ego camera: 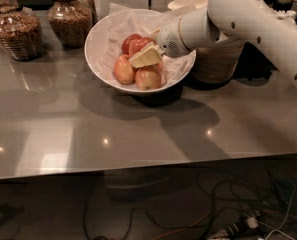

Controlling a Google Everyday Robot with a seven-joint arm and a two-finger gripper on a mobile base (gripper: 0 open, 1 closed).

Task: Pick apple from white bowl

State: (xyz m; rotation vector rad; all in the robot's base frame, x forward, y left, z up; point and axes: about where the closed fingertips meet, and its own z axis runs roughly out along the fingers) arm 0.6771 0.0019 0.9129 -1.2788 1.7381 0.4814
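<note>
camera view: the pincer (147,56) sits inside the white bowl (95,39) on the counter (138,129), right over the fruit; whether it is spread or pressed together i cannot tell. the apple (131,42), bright red, lies at the back of the pile, touching the paler apples (124,69). it is likely firm, fairly heavy and slippery, so grip across its widest middle

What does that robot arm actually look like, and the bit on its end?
The arm is a thick, smooth, glossy white tube with rounded joints and a few small dark dots along its shell. No loose cables show on it. Its tool, over the apples in the white bowl, is a pale cream wedge.
</note>
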